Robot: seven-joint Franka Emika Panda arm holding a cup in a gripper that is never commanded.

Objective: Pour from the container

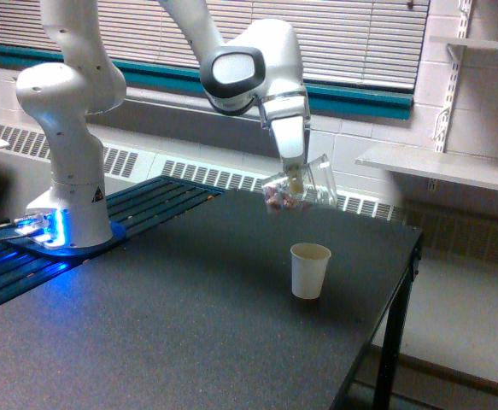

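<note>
The clear plastic container [301, 190] hangs in the air, tilted, with pinkish-red pieces gathered at its lower left end. My gripper [294, 180] is shut on it, fingers pointing nearly level from the white wrist. The container sits above and slightly to the exterior view's left of a small off-white paper cup [309, 270], which stands upright on the dark table [163, 316]. A clear gap separates the container from the cup's rim. No pieces are seen falling.
The arm's white base [69, 171] stands at the exterior view's left on a blue-lit mount. The table's edge [402, 282] runs close to the paper cup on the exterior view's right. A white shelf [436, 166] and a radiator grille line the wall behind.
</note>
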